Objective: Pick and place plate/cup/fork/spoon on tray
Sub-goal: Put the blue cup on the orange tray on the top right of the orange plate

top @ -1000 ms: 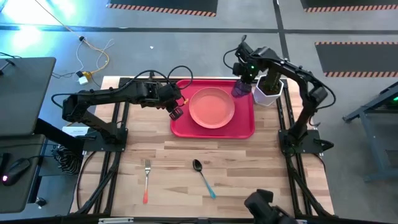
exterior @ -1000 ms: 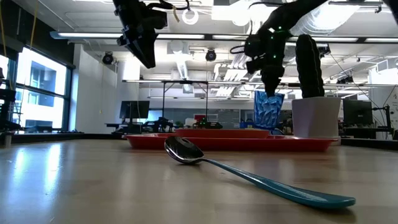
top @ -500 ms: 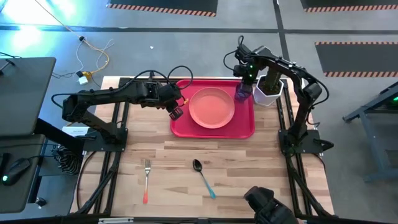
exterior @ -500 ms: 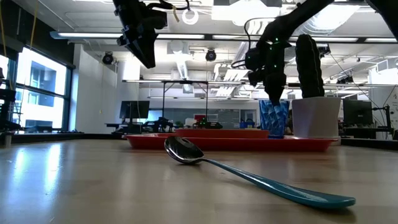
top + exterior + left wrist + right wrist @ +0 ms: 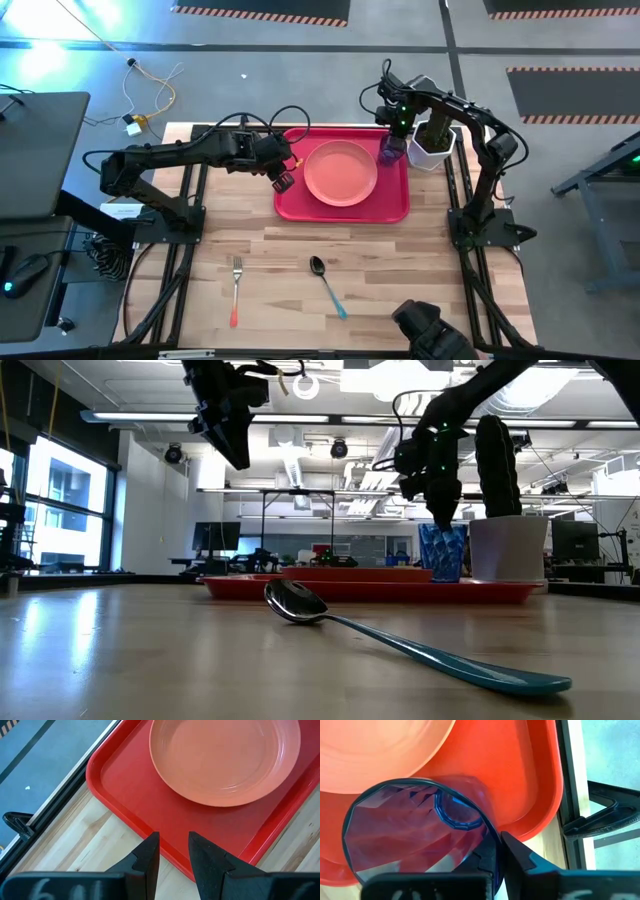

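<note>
High view: the red tray (image 5: pixel 342 208) lies at the far middle of the wooden counter (image 5: pixel 400 260); the salmon-pink plate (image 5: pixel 340 172) rests inside it, about central; the blue-purple cup (image 5: pixel 389 150) stands upright in the tray's far right corner, just beside the white pot (image 5: pixel 432 148) that sits off the tray's right edge; the right claw (image 5: pixel 396 128) is at the cup's rim, clenched on its wall; the left claw (image 5: pixel 284 176) hangs over the tray's left edge, holding nothing, fingers a little apart; the fork (image 5: pixel 235 289) lies near the front left of the counter, orange handle toward the near edge; the spoon (image 5: pixel 327 283) lies to its right, well apart from the tray, blue handle pointing near and right.

Low view: the spoon (image 5: pixel 400 643) fills the foreground, bowl to the left; behind it the tray (image 5: pixel 370 589) carries the plate (image 5: pixel 355 572) and the cup (image 5: pixel 442 552), whose base rests on the tray floor; the right claw (image 5: pixel 440 510) reaches down onto the cup's top; the pot (image 5: pixel 508 547) with its cactus stands right of the cup; the left claw (image 5: pixel 232 448) hangs high above the tray's left end.

Left wrist view: the left claw (image 5: pixel 173 855) shows a narrow gap with nothing in it, above the tray rim (image 5: pixel 130 820); the plate (image 5: pixel 225 757) lies beyond.

Right wrist view: the right claw (image 5: pixel 495 857) pinches the cup (image 5: pixel 410 830) by its wall; the cup stands in the tray (image 5: pixel 530 780) corner, beside the plate (image 5: pixel 380 745).
</note>
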`<state>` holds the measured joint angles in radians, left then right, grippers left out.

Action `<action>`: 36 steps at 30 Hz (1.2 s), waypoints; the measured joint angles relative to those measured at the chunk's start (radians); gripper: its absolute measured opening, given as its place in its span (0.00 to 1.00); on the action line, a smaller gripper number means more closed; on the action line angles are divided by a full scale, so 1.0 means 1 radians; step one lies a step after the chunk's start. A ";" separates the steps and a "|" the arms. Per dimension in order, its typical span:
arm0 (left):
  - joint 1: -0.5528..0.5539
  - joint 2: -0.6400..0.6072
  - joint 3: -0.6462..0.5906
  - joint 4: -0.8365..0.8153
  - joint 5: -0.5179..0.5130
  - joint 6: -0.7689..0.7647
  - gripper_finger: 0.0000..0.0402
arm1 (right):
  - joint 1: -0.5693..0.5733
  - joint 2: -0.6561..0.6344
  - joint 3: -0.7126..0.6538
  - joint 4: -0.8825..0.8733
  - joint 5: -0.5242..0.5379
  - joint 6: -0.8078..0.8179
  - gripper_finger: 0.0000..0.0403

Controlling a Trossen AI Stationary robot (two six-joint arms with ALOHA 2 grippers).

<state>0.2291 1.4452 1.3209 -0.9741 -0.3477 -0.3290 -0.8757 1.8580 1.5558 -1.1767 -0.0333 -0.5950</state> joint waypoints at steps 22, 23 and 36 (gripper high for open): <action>0.000 0.000 0.000 0.000 0.000 0.000 0.24 | 0.001 0.000 0.000 0.041 -0.002 -0.027 0.17; 0.000 0.000 0.000 0.000 0.000 0.000 0.24 | 0.001 0.000 0.000 0.043 -0.002 -0.027 0.17; 0.000 0.000 0.000 0.000 0.000 0.010 0.24 | 0.001 0.000 0.000 0.093 0.003 -0.034 0.17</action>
<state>0.2291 1.4452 1.3209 -0.9745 -0.3473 -0.3193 -0.8745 1.8580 1.5555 -1.0836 -0.0303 -0.6292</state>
